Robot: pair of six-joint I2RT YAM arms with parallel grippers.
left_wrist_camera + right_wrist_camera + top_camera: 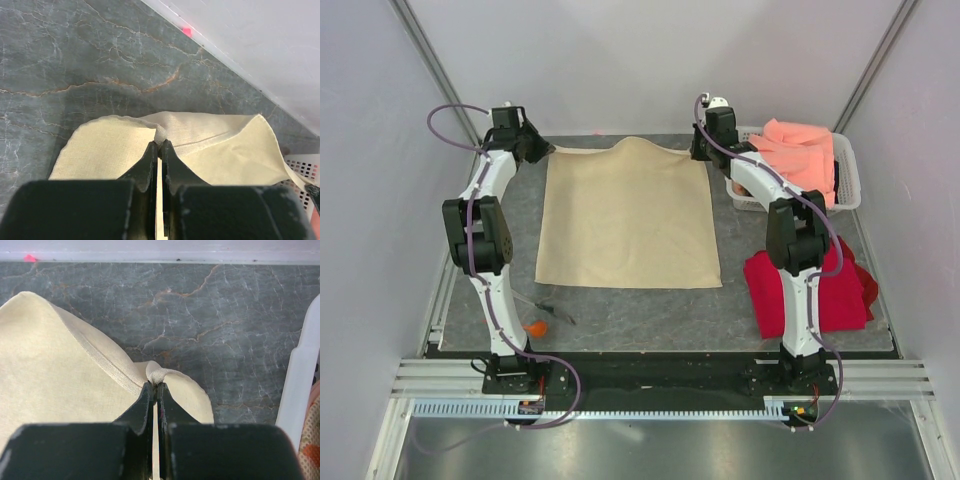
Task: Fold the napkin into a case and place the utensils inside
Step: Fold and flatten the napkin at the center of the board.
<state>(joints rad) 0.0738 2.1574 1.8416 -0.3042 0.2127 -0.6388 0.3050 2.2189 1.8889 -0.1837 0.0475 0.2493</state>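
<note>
The beige napkin (pixel 625 215) is spread out, its far edge held up off the grey mat, unfolded. My left gripper (pixel 542 152) is shut on its far left corner, a pinch of cloth bunched between the fingertips in the left wrist view (pixel 160 142). My right gripper (pixel 700 152) is shut on its far right corner, likewise pinched in the right wrist view (pixel 155 385). The far edge (pixel 630 142) humps up between the two grips. The orange spoon (pixel 536 326) and the thin dark utensil (pixel 552 311) lie near the left arm's base, in front of the napkin.
A white basket (pixel 848 178) at the back right holds a salmon-pink cloth (pixel 800 150). A bright red cloth (pixel 835 290) lies by the right arm. The back wall stands just beyond both grippers. Bare mat (pixel 650 310) runs in front of the napkin.
</note>
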